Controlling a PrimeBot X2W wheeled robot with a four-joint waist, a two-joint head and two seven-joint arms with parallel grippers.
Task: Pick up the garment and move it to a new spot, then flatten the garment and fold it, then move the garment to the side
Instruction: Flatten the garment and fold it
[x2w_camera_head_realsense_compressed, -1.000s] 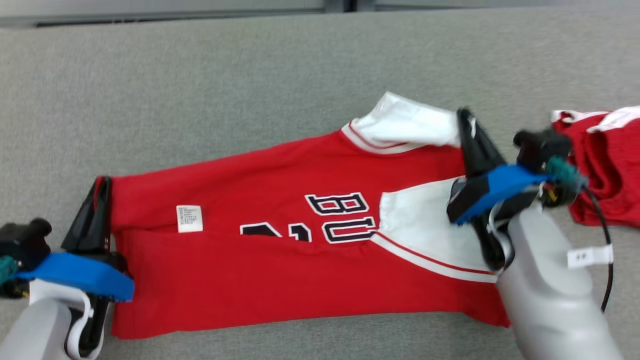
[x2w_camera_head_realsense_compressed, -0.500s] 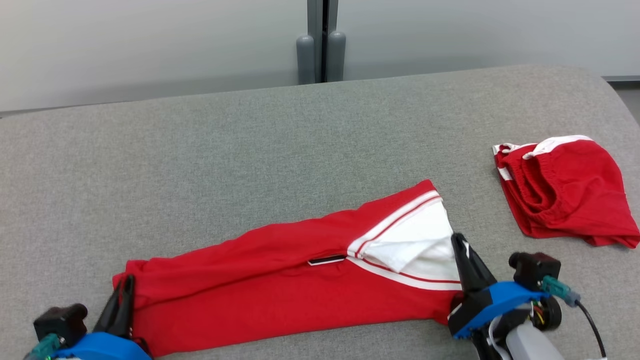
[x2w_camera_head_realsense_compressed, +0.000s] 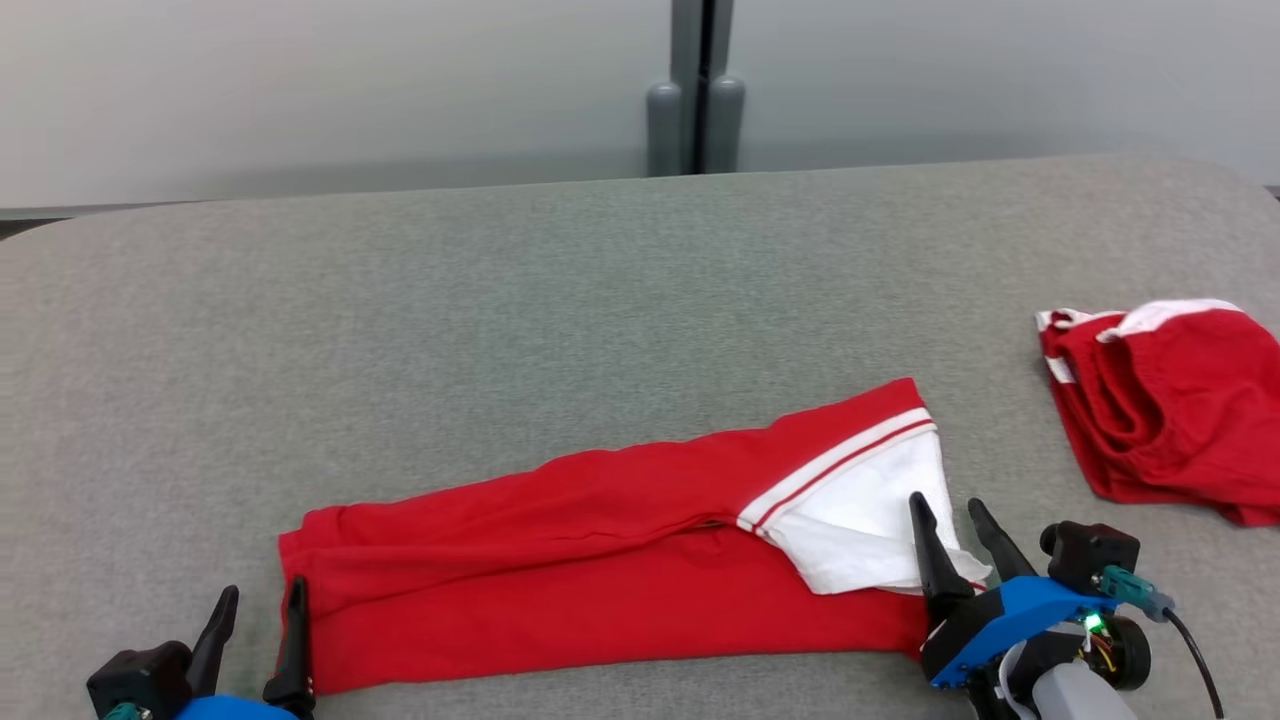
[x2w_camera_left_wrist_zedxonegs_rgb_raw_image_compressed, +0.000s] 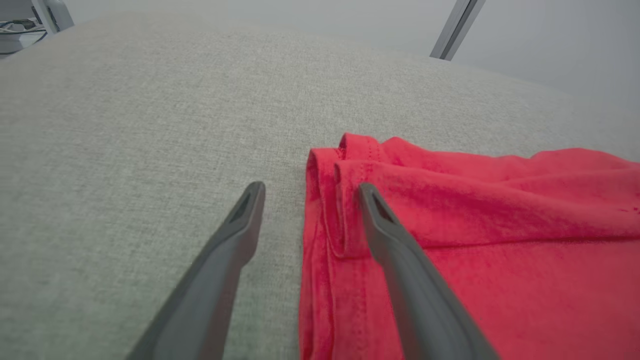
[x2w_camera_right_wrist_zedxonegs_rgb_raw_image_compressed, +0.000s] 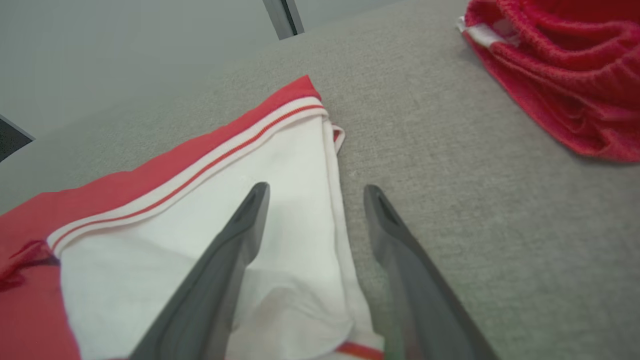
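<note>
Nearest, the left gripper (x2w_camera_head_realsense_compressed: 262, 605) has its fingers spread at the hem end of a folded red jersey (x2w_camera_head_realsense_compressed: 600, 560), gripping nothing. The right gripper (x2w_camera_head_realsense_compressed: 945, 515), also spread and empty, straddles the jersey's white sleeve edge. The jersey lies along the near edge of a grey fabric table (x2w_camera_head_realsense_compressed: 500, 300). Farther right lie crumpled red shorts (x2w_camera_head_realsense_compressed: 1170, 410).

The folded jersey (x2w_camera_head_realsense_compressed: 600, 560) lies lengthwise on the near part of the padded table (x2w_camera_head_realsense_compressed: 500, 300), the left gripper (x2w_camera_head_realsense_compressed: 265, 587) straddling its left edge, the right gripper (x2w_camera_head_realsense_compressed: 945, 500) its right edge, crumpled shorts (x2w_camera_head_realsense_compressed: 1170, 410) well apart rightward
</note>
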